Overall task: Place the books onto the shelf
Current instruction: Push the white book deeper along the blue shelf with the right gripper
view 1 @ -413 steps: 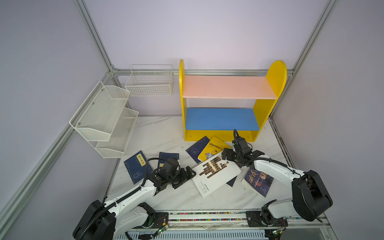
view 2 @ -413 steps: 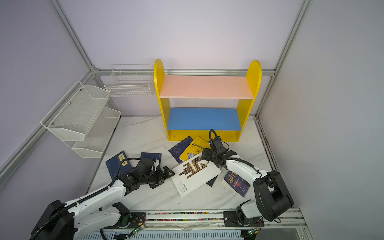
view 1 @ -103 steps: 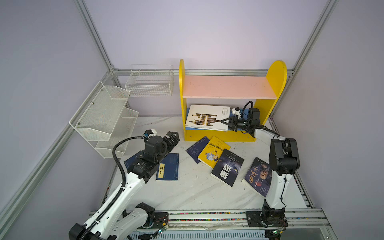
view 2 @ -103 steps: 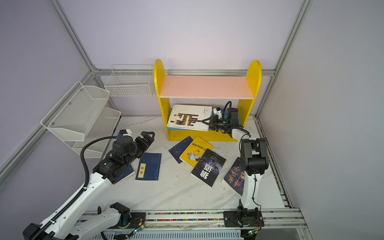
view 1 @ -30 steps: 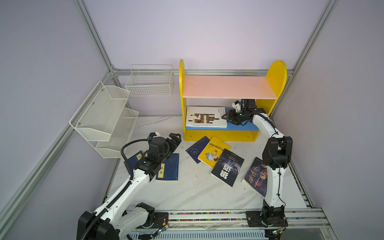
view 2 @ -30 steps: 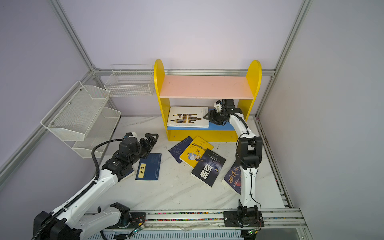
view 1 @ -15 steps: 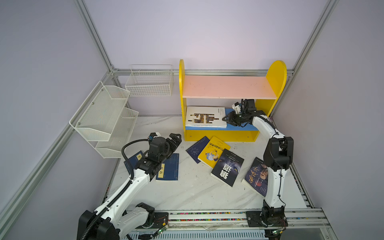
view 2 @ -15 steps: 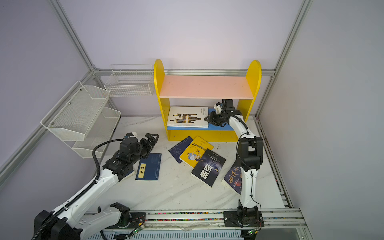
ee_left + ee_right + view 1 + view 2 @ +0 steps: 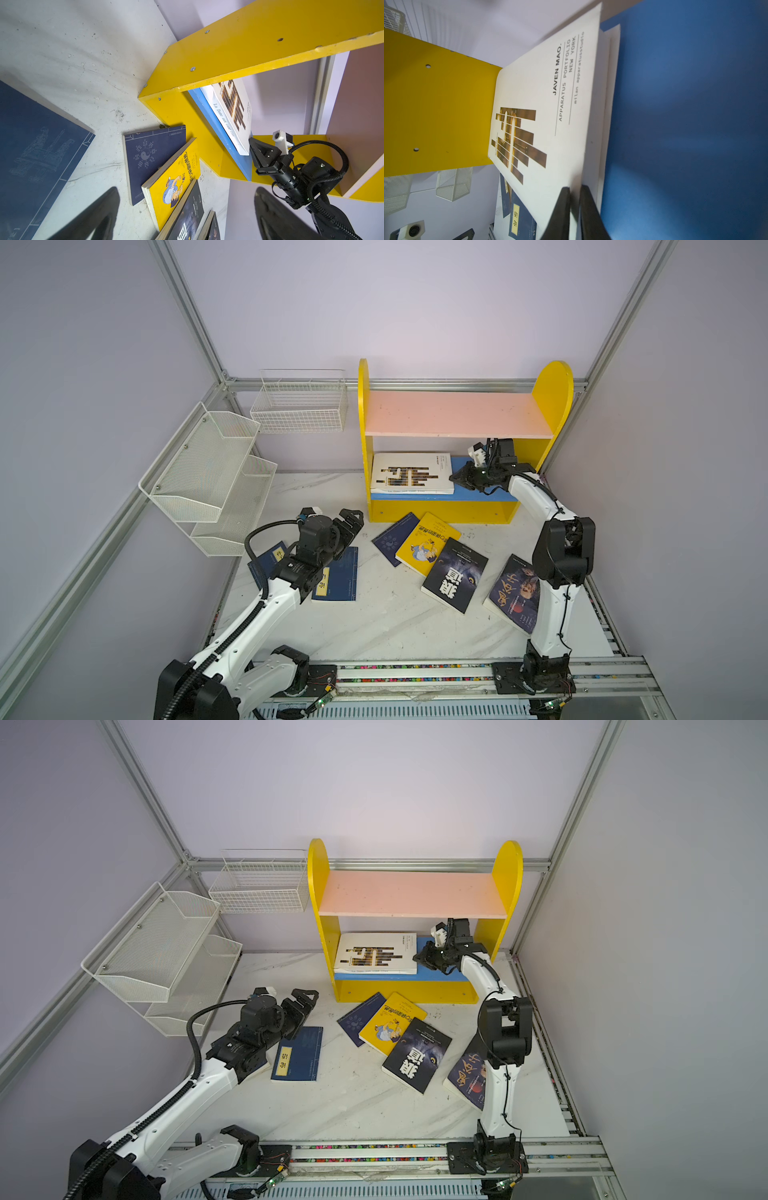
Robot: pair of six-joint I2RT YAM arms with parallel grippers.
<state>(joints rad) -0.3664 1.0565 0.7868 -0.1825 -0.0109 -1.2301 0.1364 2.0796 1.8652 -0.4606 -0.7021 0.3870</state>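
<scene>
1. Seven books are being shown in both top views: six are lying on the table (image 9: 374,626), and only one is being carried by the shelf (image 9: 555,393).
2. At far left, the left gripper (image 9: 352,521) is being held above the table with its fingers spread fully wide and nothing between them. A navy book (image 9: 338,578) with a yellow label is lying flat just beneath it, and a second navy book (image 9: 270,558) is being partly hidden by the arm.
3. Towards the middle, a third navy book (image 9: 392,537), the yellow book (image 9: 428,547) and a dark book (image 9: 455,574) are lying overlapped before the shelf's foot. Another dark book (image 9: 513,593) is lying beside the right arm.
4. The white book (image 9: 411,472) is being carried flat on the blue lower board (image 9: 482,495), close to the left side panel.
5. At right, the right gripper (image 9: 455,479) is being held at that book's free edge. Its fingers (image 9: 561,207) are drawn almost together, with only a slit between them. Whether the cover is being nipped cannot be told.
6. The white book is probably being seated. Pressure is best applied low on the page block and along the board, so that the cover is not being lifted or creased. The wrist should be kept clear of the pink upper board (image 9: 453,414).
</scene>
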